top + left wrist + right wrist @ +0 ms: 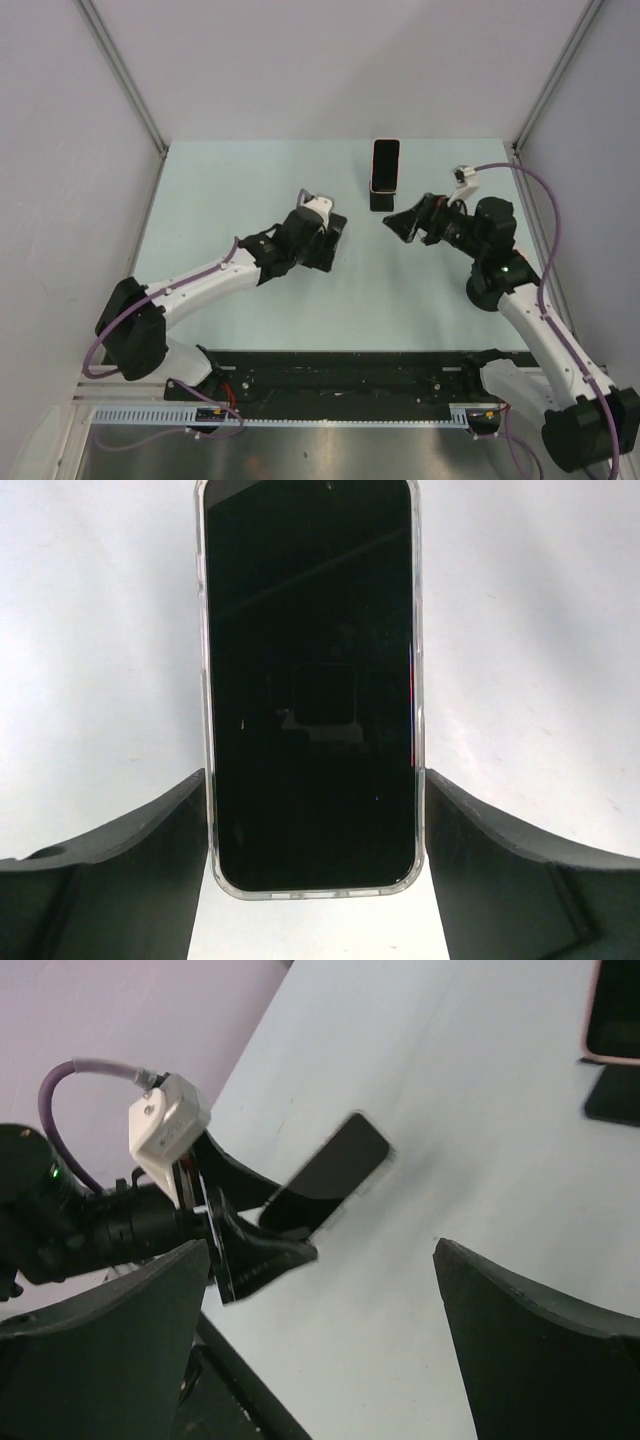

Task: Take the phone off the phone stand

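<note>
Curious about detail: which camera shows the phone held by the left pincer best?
Left wrist: the held phone fills the picture, screen facing. From above it barely shows; the right wrist shows it blurred, tilted.

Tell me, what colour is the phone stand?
Black. The stand shows best in the top view.

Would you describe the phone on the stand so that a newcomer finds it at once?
Start at the pale table, then go to its far edge, a little right of centre, where a black stand sits. The pink-rimmed phone is propped in it. That rim and the stand set it apart from the clear-cased phone gripped in the left hand.
</note>
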You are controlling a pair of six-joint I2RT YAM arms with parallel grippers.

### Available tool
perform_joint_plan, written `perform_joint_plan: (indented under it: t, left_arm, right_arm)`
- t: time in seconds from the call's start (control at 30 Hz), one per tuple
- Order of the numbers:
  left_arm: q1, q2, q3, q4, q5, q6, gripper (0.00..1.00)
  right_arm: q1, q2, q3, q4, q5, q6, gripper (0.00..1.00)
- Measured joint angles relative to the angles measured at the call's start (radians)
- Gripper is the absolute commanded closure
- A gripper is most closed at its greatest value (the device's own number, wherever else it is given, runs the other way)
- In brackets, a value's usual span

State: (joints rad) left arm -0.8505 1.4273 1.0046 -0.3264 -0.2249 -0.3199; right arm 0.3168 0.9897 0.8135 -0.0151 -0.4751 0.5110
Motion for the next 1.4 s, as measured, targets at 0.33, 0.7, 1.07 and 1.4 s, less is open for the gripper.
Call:
perform_joint_plan:
  t: [0.33, 0.7, 1.07, 1.4]
  left_arm:
    - [0.321, 0.042, 0.147, -0.089, -0.004, 0.121, 1.0]
    - [0.671, 0.317, 0.354, -0.098, 0.047, 0.215, 1.0]
    - [0.886, 0.595, 0.549, -0.101, 0.132, 0.32, 1.0]
    - [0.962, 0.763, 0.678, -0.1, 0.213, 0.404, 0.96]
  right_arm:
    - [-0.166, -0.29, 0.0, -0.195, 0.09, -0.097, 0.0]
    - [-0.109, -0.412, 0.0, -0.328, 0.277, -0.192, 0.0]
    - [-0.076, -0.591, -0.002, -0.376, 0.443, -0.3, 0.0]
    - [-0.033, -0.63, -0.084, -0.36, 0.499, -0.383, 0.0]
